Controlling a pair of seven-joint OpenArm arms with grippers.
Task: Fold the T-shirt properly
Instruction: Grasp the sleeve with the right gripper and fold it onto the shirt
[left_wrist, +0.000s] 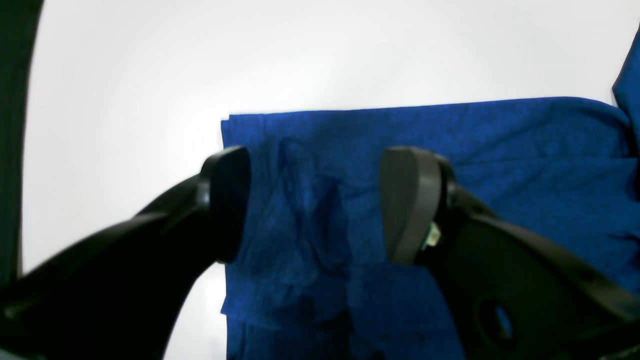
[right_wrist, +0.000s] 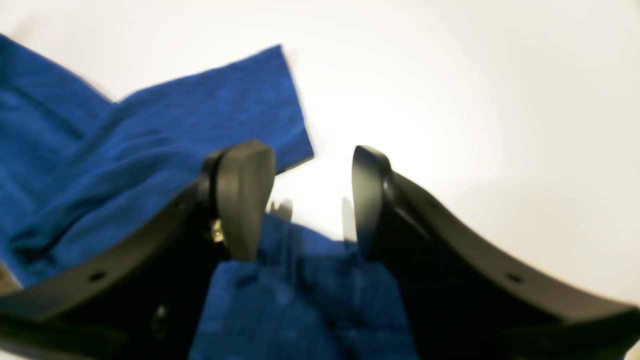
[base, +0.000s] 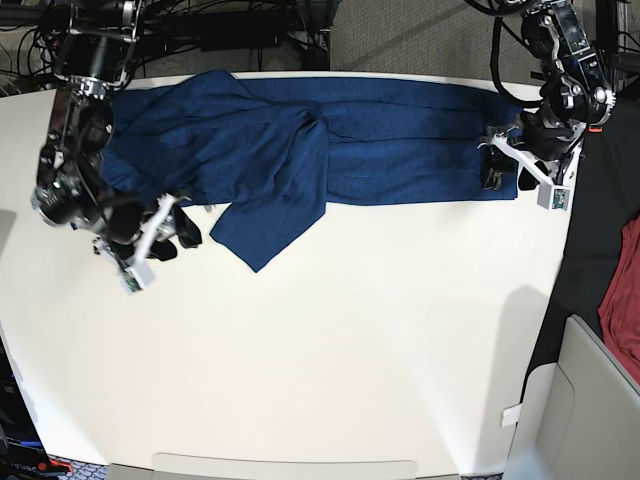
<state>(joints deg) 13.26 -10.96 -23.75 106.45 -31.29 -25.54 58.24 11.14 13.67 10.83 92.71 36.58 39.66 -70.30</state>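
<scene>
The scene is viewed from overhead by the base camera, looking straight down on the white table, with both arms taken in from well apart. The left wrist view is taken from just behind the left gripper, facing along its fingers, very near the T-shirt at the table's right end. The right wrist view is taken likewise behind the right gripper, close over the cloth at the left end. The blue fabric and white tabletop are shared by all three views.
</scene>
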